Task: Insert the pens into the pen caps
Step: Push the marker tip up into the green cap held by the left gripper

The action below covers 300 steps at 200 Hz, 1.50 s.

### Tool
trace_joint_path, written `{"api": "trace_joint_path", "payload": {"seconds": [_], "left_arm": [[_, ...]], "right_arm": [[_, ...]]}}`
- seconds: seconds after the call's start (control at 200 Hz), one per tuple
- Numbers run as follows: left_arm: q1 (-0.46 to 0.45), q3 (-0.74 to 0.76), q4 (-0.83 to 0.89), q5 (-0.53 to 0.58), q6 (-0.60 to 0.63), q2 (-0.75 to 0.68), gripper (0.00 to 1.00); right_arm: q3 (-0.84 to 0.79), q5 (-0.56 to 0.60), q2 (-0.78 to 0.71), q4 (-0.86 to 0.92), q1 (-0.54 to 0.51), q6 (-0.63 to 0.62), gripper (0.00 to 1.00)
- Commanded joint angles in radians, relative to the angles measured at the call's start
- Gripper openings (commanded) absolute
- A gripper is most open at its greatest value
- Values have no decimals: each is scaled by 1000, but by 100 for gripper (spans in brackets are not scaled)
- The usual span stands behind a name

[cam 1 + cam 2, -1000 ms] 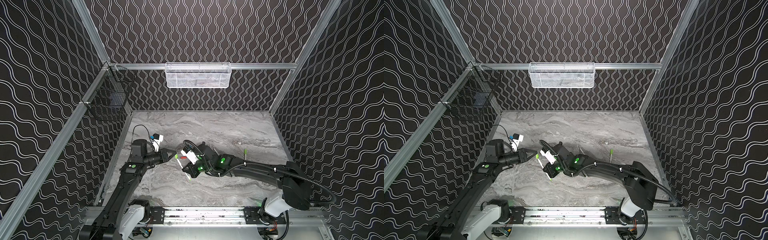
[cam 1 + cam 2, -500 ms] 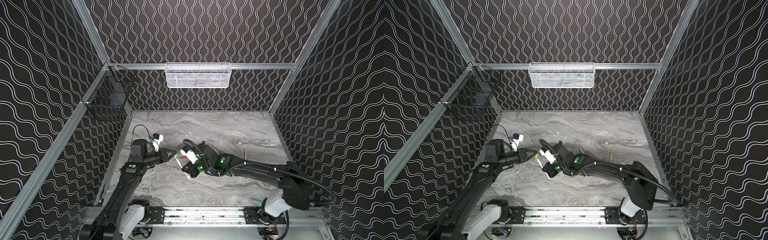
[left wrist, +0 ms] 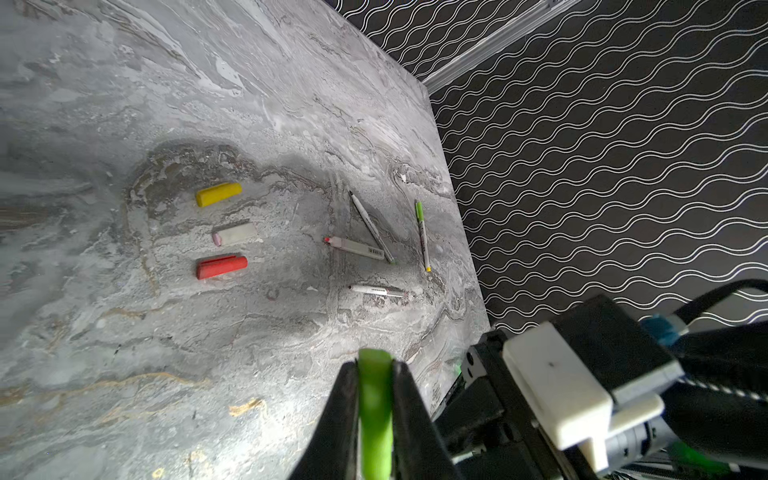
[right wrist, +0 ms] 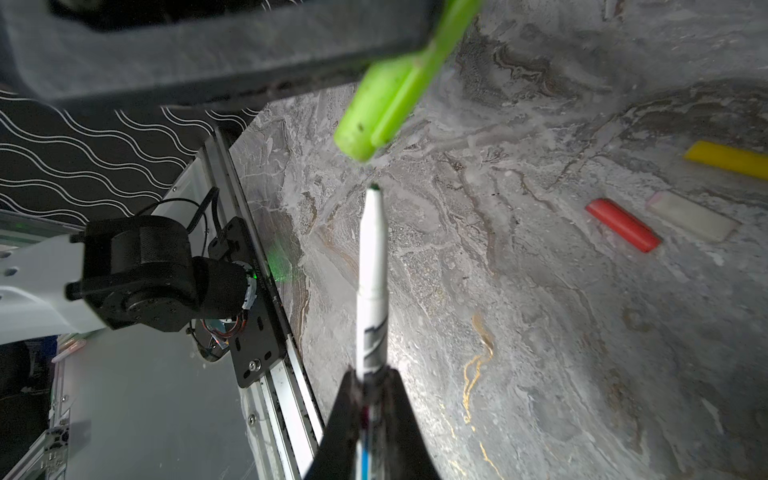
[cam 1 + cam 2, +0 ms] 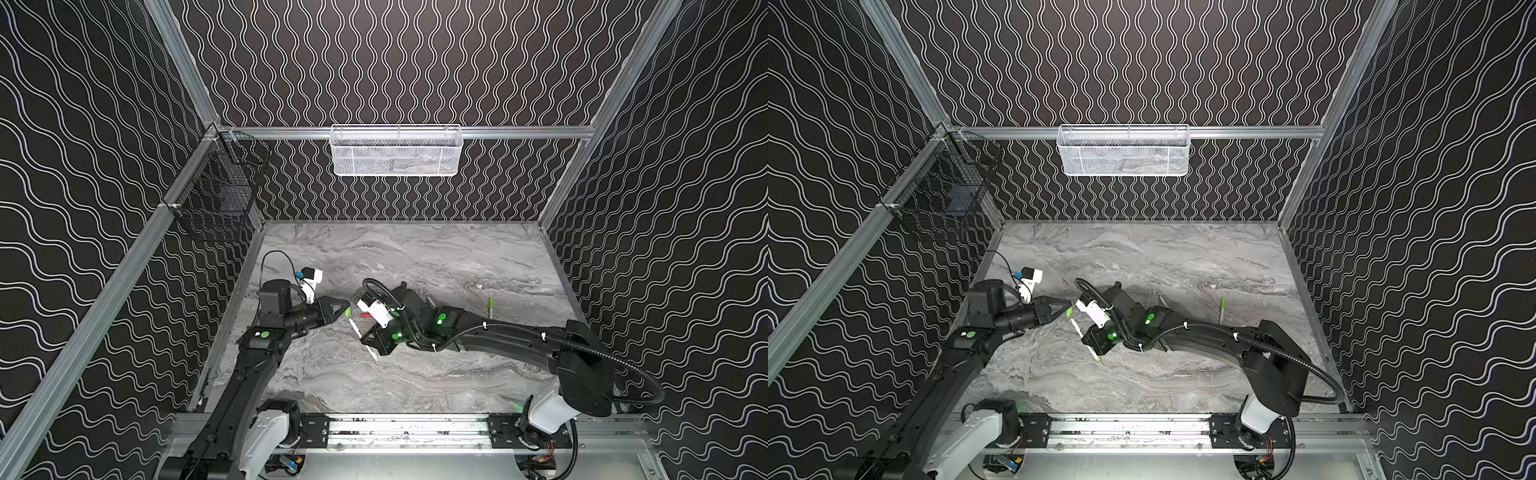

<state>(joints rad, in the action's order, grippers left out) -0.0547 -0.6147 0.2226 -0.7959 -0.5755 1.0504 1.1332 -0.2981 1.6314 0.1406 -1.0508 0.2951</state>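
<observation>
The left fingers [image 3: 338, 419] are clamped on a green cap [image 3: 375, 399], and the right fingers [image 4: 345, 428] pinch a white pen [image 4: 372, 266]. Both are held above the bench [image 5: 415, 374], left of centre, with the pen's tip just short of the cap's end.

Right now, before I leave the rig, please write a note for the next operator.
Left hand: shut on a green cap, held off the table.
Right hand: shut on a white pen, tip just short of that cap's mouth, not in.
Done: one green-capped pen lies flat.
Left: seat this pen, then cap three bare pens; yellow cap, grey-white cap, red cap lie loose.
</observation>
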Motion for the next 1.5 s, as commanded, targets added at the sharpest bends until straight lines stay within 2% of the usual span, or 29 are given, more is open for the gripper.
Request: {"api": "trace_joint_path", "payload": {"seconds": [0.0,0.285,0.385,0.621,0.846,1.497], "left_arm": [[13,13,-33,-5,-19,-6,17],[61,70,-80,3,-79,-101,16],[115,81,-84,9,-91,-139,16],[173,92,-124,-41,-110,-142,16],[179,104,-170,-69,-128,-120,16],[181,99,-156,-71,-120,-127,16]], "right_arm": [[-7,-17,-12,-56,0,17,8],[-42,-66,3,-216,0,114,8],[-53,-74,13,-272,-2,147,8],[-50,-72,26,-276,-7,148,8],[-20,-103,53,-287,-11,148,9],[25,-112,102,-291,-12,144,9]]}}
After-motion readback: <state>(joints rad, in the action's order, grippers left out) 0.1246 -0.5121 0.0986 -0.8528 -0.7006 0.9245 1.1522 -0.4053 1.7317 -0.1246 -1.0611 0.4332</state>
